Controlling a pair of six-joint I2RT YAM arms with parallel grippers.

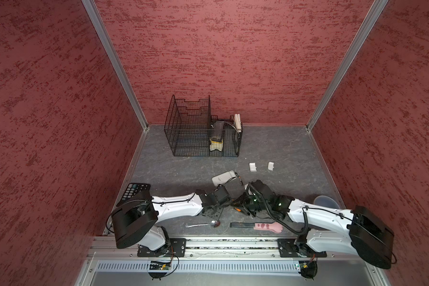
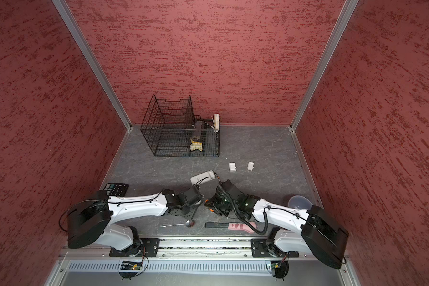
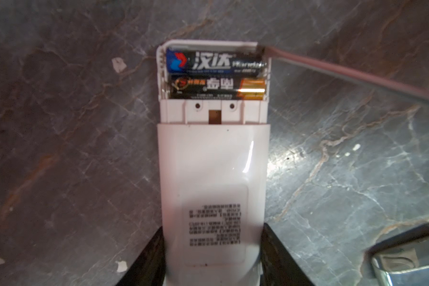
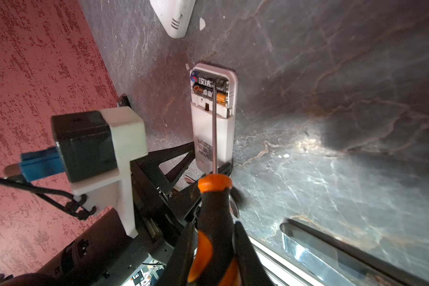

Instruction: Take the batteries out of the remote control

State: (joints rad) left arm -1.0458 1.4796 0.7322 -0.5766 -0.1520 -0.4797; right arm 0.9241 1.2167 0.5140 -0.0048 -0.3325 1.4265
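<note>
The white remote control [image 3: 213, 161] lies back-up on the grey table, its battery bay uncovered. Two batteries sit side by side in the bay: a blue-and-black one [image 3: 213, 62] at the far edge and a black one with a gold end [image 3: 216, 88] beside it. My left gripper [image 3: 212, 227] is shut on the remote's near end, one finger on each long side. My right gripper [image 4: 216, 232] is shut on the orange-and-black screwdriver handle [image 4: 213, 210]. The thin shaft reaches over the remote, and its tip [image 4: 214, 83] rests at the end of the far battery.
A black wire basket [image 1: 203, 128] stands at the back. Two small white covers [image 1: 252, 167] lie right of the remote. A calculator [image 1: 135, 190], a spoon [image 1: 203, 224], a pink paw-shaped tool [image 1: 268, 227] and a bluish bowl [image 1: 326, 201] lie near the front. Another white device [image 4: 174, 17] lies nearby.
</note>
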